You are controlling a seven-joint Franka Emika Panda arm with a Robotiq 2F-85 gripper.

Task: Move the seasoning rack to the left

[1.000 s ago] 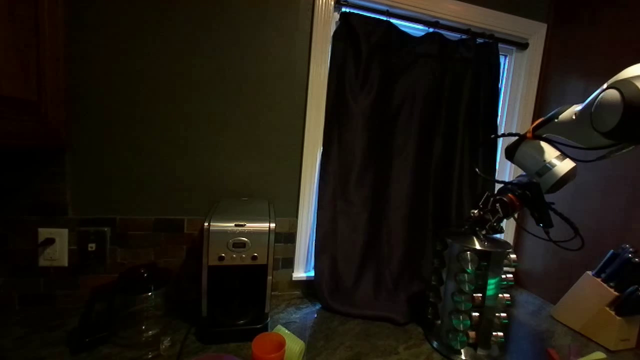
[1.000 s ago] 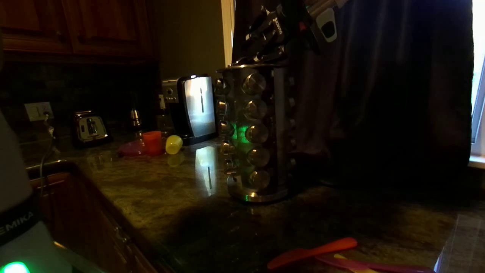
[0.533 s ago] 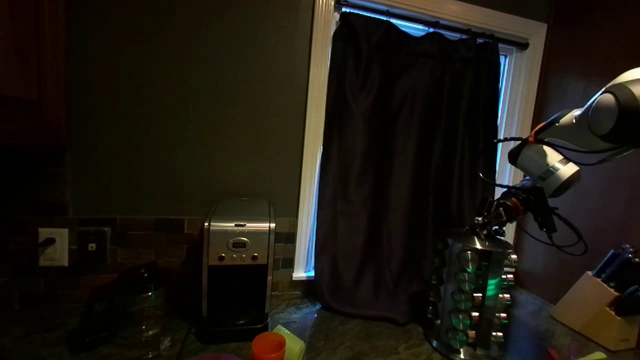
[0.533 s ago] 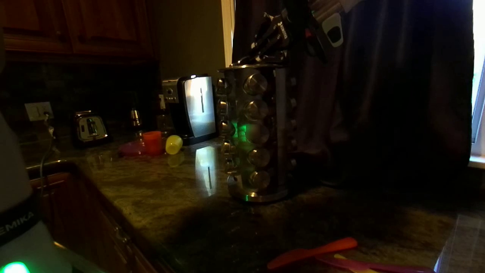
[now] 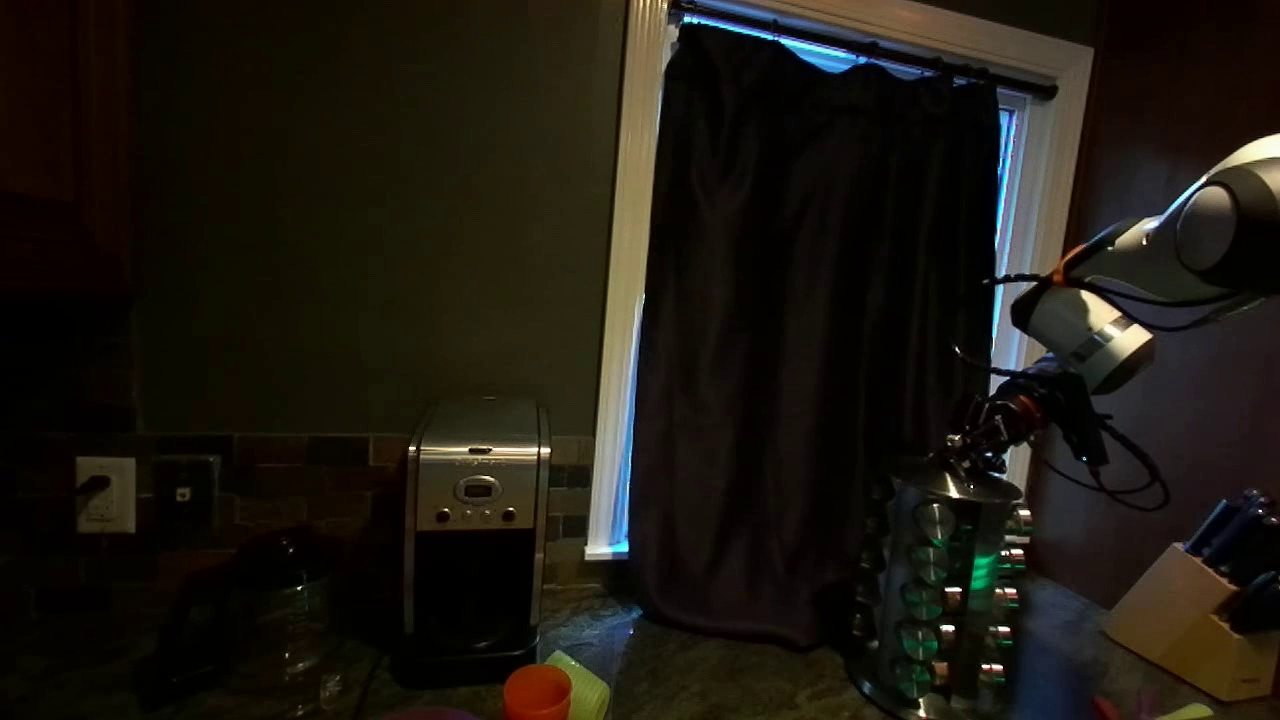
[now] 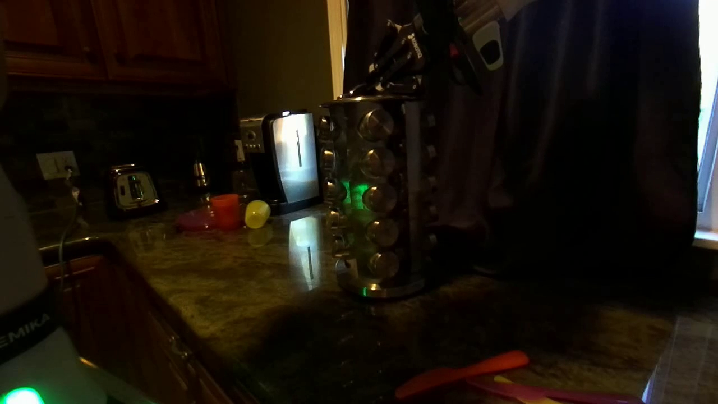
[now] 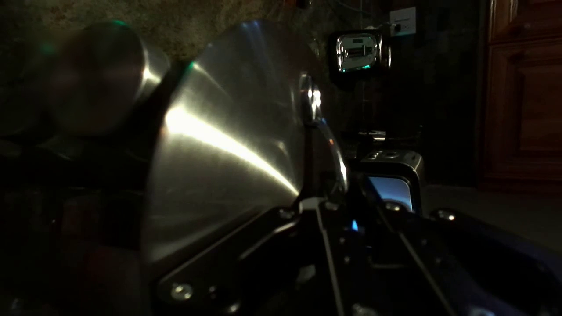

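Note:
The seasoning rack (image 6: 381, 196) is a tall round tower of jars with a shiny metal top. It stands upright on the dark counter and shows in both exterior views (image 5: 935, 590). In the wrist view its round top (image 7: 228, 101) fills the left and middle, with a thin curved metal handle (image 7: 337, 153) on it. My gripper (image 7: 344, 197) is right at the top, its fingers close together around the handle's near end. It also shows tilted over the rack top in both exterior views (image 5: 962, 455) (image 6: 366, 87). The exact contact on the handle is dark and partly hidden.
The silver-and-black coffee maker (image 5: 478, 540) stands left of the rack. An orange cup (image 6: 225, 211) and a yellow cup (image 6: 257, 214) lie between. A knife block (image 5: 1190, 620) is at the right. Colourful utensils (image 6: 463, 375) lie at the front. A dark curtain (image 5: 800, 350) hangs behind.
The gripper has dipped slightly and its fingers have closed together at the rack's top handle. The rack has shifted a very little to the left in both exterior views.

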